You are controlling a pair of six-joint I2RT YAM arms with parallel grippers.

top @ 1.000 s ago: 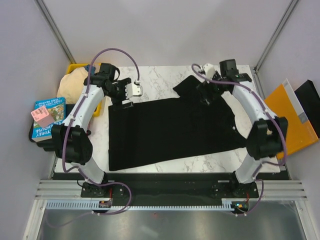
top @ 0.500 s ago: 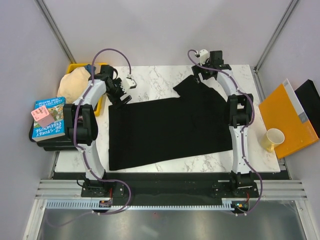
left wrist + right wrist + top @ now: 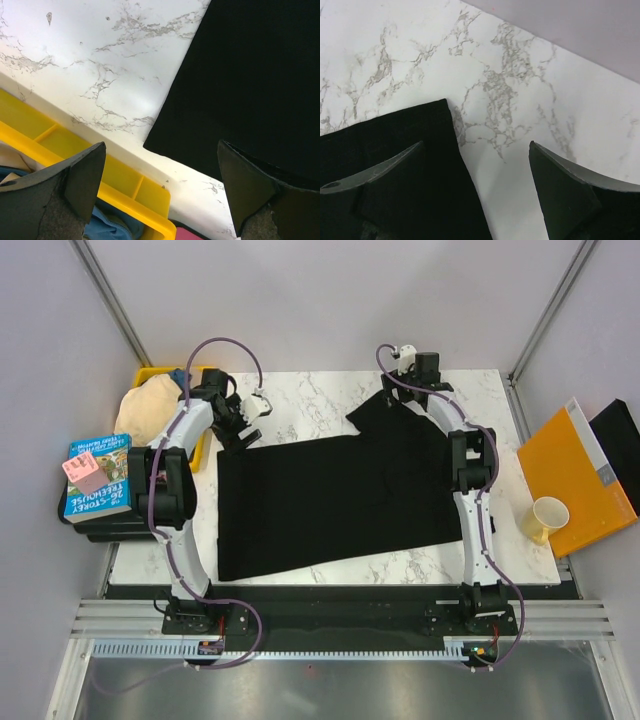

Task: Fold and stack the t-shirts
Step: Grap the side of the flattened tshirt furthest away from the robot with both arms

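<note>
Black t-shirt (image 3: 340,500) lay flat on the marble table (image 3: 310,400), unmoved since half a second earlier. Left gripper (image 3: 160,150) spread wide and empty over its far-left corner — right gripper (image 3: 476,145) likewise agape beside the sleeve tip. Both arms had just come down.

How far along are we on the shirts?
Early. Done: the black shirt lies spread flat on the table, one sleeve out at the far right. In hand: nothing; left gripper and right gripper hang open over its far corners. To do: every fold, then the clothes in the yellow bin.
</note>
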